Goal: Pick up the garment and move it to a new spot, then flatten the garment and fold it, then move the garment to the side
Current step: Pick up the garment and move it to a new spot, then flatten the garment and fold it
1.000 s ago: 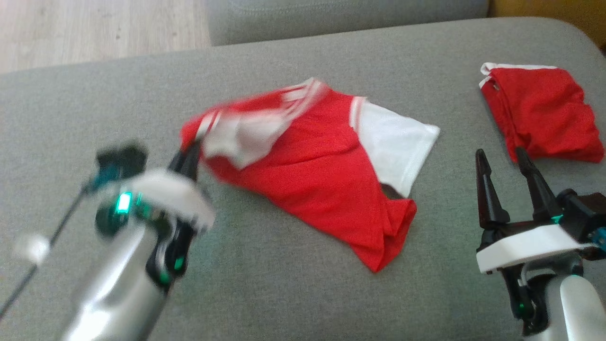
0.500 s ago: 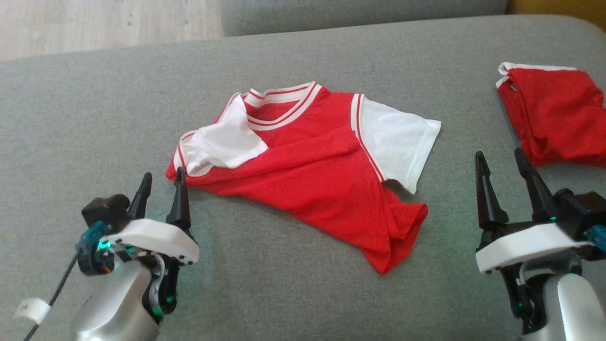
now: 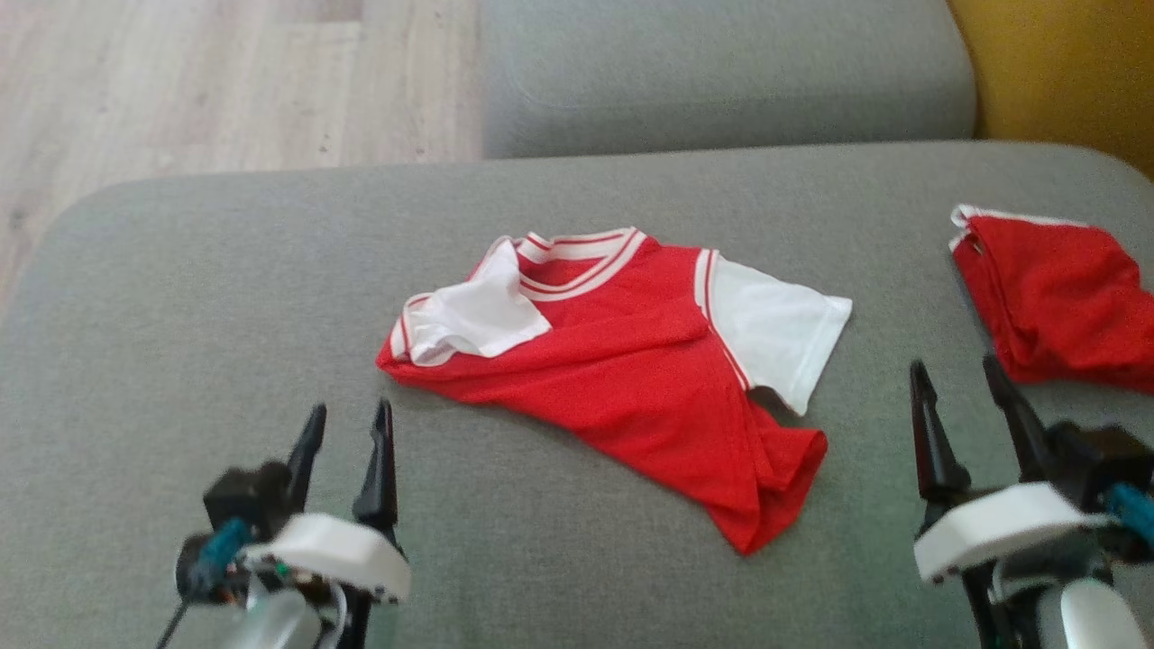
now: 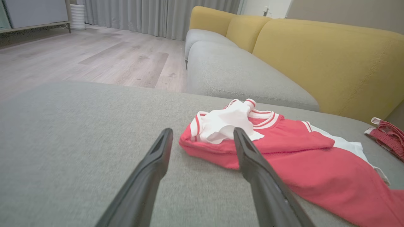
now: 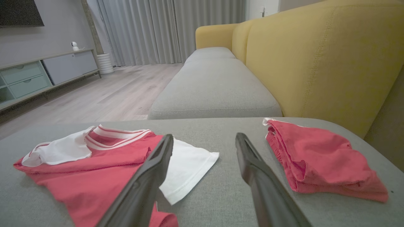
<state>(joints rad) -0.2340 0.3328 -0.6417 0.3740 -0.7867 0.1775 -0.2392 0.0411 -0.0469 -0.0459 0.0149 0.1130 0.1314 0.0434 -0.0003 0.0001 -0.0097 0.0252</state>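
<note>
Left jaws spread, empty | right jaws spread (empty too) | garment (image 3: 631, 379) lies between them, touching neither

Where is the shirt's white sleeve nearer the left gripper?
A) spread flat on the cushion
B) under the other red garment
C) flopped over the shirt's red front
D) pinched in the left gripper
C: the white sleeve lies folded over the red front of the shirt beside the collar; the left gripper is open and clear of it.
</note>
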